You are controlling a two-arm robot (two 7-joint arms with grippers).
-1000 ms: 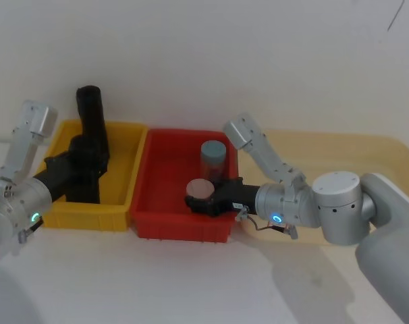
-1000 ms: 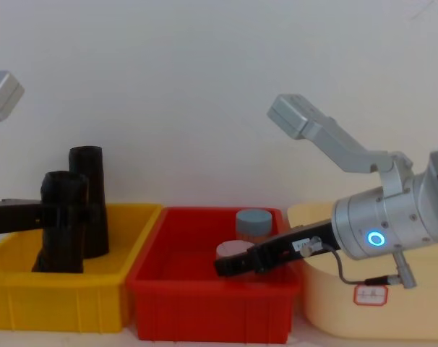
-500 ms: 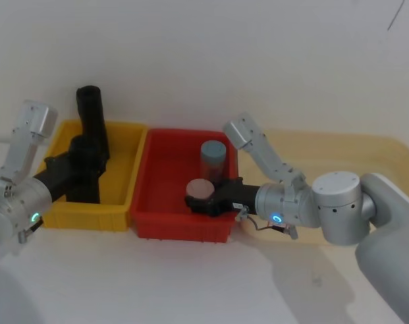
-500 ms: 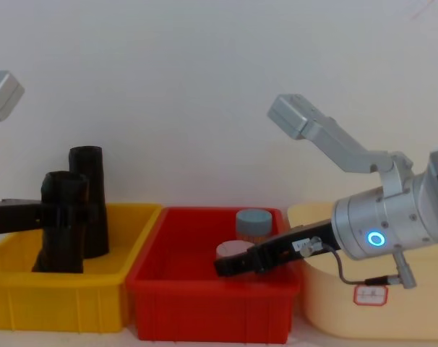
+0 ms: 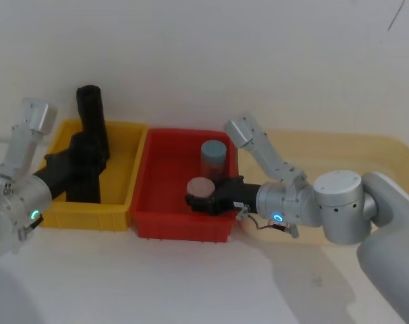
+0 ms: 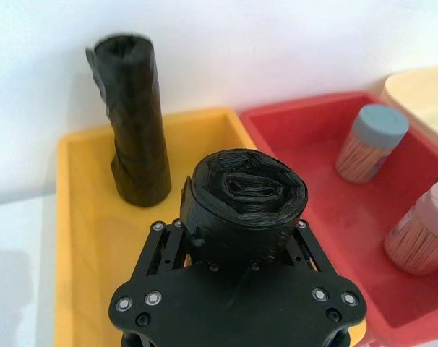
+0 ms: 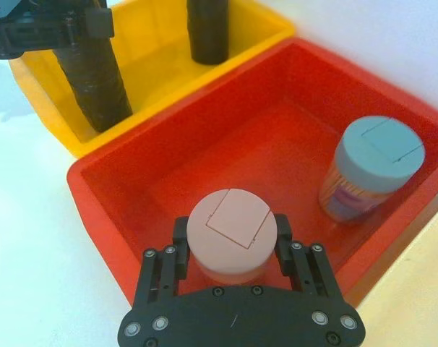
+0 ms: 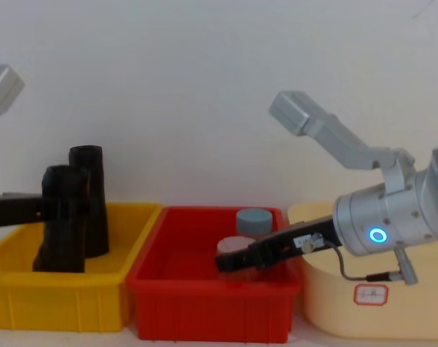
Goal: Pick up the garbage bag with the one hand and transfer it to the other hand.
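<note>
well, our left gripper [image 8: 66, 207] clamped the garbage bag [image 8: 60, 249] at mid-height, upright in the yellow bin [image 5: 83, 217]; our right gripper [image 8: 230, 262] sat well off to its right in the red bin [image 5: 181, 226], fingers closed around a pink-lidded jar [image 7: 232, 230].

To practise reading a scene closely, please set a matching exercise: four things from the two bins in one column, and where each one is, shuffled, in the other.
Things
1. matte black garbage bag roll nearer the robot
2. second matte black roll
3. clear jar with a pink lid
4. clear jar with a blue lid

Places
A. standing free in the red plastic bin
B. clamped in the left gripper, in the yellow plastic bin
C. standing free at the back of the yellow bin
D. between the fingers of the right gripper, in the red bin

Pairs: 1-B, 2-C, 3-D, 4-A
</note>
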